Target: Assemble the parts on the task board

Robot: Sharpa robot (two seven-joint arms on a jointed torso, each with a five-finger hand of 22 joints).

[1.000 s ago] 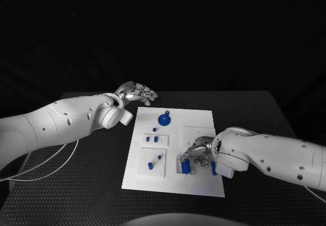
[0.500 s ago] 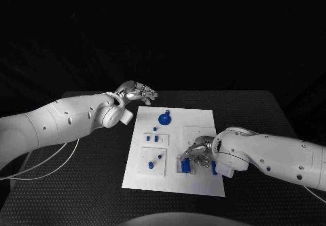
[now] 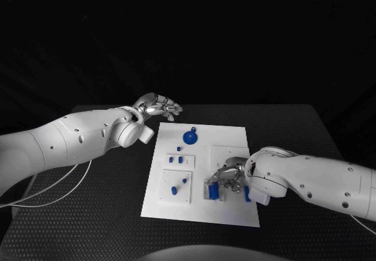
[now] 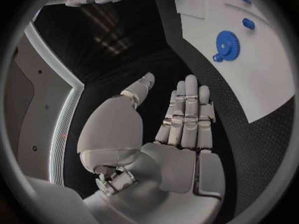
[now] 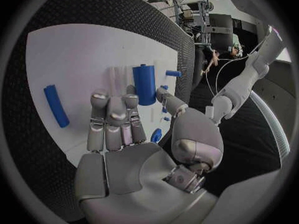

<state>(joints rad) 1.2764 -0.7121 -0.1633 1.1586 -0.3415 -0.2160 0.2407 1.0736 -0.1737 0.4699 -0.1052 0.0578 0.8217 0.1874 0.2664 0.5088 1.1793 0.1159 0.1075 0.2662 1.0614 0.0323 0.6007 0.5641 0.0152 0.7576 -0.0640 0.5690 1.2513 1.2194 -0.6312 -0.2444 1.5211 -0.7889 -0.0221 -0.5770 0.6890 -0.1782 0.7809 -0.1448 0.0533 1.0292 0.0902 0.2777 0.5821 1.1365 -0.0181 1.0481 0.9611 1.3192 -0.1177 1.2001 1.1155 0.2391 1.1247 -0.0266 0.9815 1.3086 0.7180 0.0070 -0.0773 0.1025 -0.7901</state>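
- Progress, head view: task board (image 3: 231,136) sits mid-table with work plainly underway. A blue gear (image 3: 189,137) rests near the board's far edge, small blue pegs (image 3: 176,160) stand in a little block toward the board's left side, and two more pegs (image 3: 179,186) stand in a plate on the board's near-left corner.
- Right hand (image 3: 227,178) is down over the board's near-right area, fingers curved beside a blue cylinder (image 3: 214,191). A blue rod (image 3: 246,194) lies flat just by it, looking unplaced to me.
- Left hand (image 3: 159,106) hovers off the board's far-left corner, above the black table (image 3: 94,196), carrying nothing.
- Left wrist view: that left hand (image 4: 177,129) has fingers straight and side by side, thumb apart, nothing in it. The gear (image 4: 226,43) lies on the board beyond the fingertips.
- Right wrist view: right hand (image 5: 124,129) is spread over the board, fingers extended toward the cylinder (image 5: 145,84). Thumb and fingertip pinch it. The rod (image 5: 56,105) lies loose to one side.
- Verdict: several pieces seated, the cylinder step in hand, rod and likely more left.
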